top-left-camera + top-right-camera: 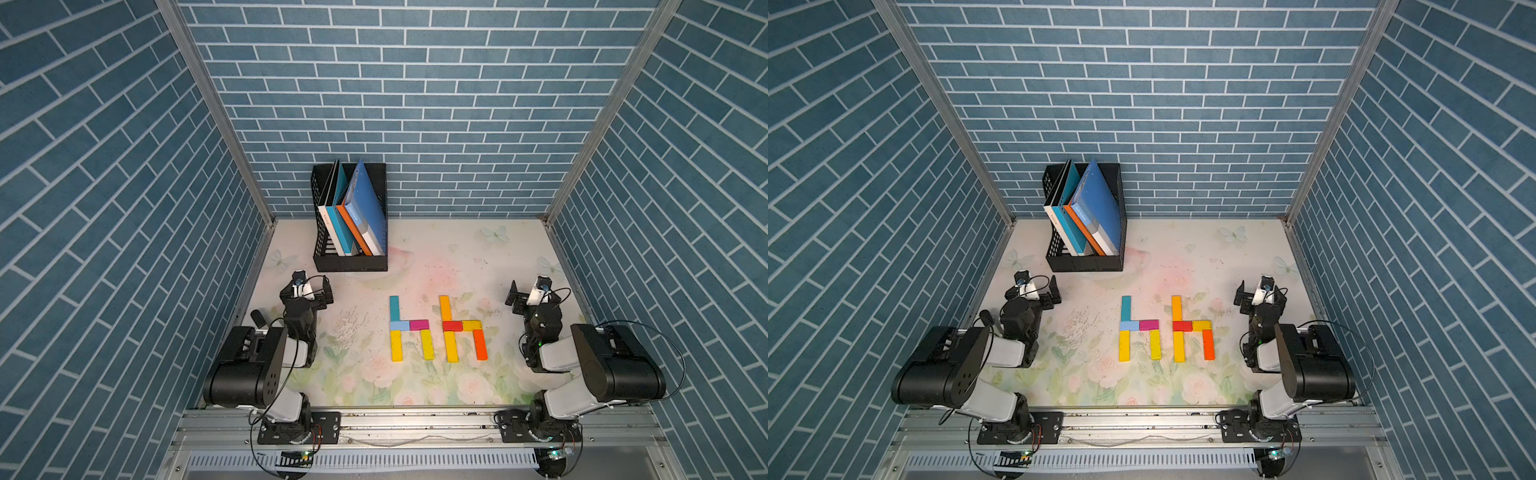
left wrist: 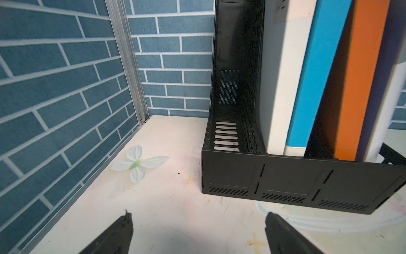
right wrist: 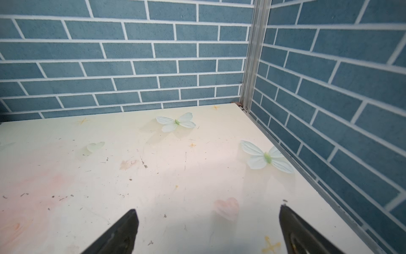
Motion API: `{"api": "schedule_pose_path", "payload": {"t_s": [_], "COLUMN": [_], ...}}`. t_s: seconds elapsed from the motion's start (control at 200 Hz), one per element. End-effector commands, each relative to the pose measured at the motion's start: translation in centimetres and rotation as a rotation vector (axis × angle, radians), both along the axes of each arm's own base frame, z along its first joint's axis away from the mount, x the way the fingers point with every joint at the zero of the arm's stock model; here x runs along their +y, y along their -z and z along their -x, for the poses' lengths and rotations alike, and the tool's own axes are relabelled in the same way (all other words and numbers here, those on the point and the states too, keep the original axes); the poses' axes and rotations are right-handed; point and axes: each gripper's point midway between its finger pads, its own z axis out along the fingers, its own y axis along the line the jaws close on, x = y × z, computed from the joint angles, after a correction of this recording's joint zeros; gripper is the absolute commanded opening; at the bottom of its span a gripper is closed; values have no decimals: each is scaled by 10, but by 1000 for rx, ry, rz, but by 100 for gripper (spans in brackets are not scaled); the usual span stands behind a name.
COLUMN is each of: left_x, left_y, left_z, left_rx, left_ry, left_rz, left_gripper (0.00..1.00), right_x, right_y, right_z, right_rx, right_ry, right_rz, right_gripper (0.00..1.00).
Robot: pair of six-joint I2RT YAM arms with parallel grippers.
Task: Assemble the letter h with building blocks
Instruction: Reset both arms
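Observation:
The building blocks lie flat mid-table as two letter h shapes side by side in both top views. The left h [image 1: 409,328] [image 1: 1139,328] has a teal bar, a light blue, a magenta and two yellow ones. The right h [image 1: 462,328] [image 1: 1192,328] is made of yellow, red and orange bars. My left gripper [image 1: 326,294] [image 1: 1052,293] [image 2: 198,216] hovers open and empty at the left, near the file holder, far from the blocks. My right gripper [image 1: 514,298] [image 1: 1242,299] [image 3: 208,209] is open and empty at the right. Neither wrist view shows any block.
A black file holder [image 1: 350,262] [image 2: 285,182] with blue, orange and white books [image 1: 365,203] stands at the back left, just ahead of the left gripper. Blue brick walls close the back and both sides. The floral mat carries printed butterflies [image 3: 175,122].

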Motion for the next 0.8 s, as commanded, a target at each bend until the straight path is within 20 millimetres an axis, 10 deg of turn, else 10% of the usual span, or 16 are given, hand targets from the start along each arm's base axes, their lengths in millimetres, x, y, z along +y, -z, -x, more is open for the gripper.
{"api": "schedule_pose_path", "payload": {"t_s": [0.0,0.795], "left_x": [-1,-1], "left_y": [-4,-3], "left_z": [1,0], "left_rx": [-17,-12], "left_ry": [9,10], "left_rz": [-12,-11], "left_gripper": [100,100], "right_x": [6,6], "right_y": [-12,-12], "right_z": [-5,-5], "right_rx": [-37,-38], "right_ry": [-32,-31], "right_rz": [35,36], "right_gripper": [99,99]}}
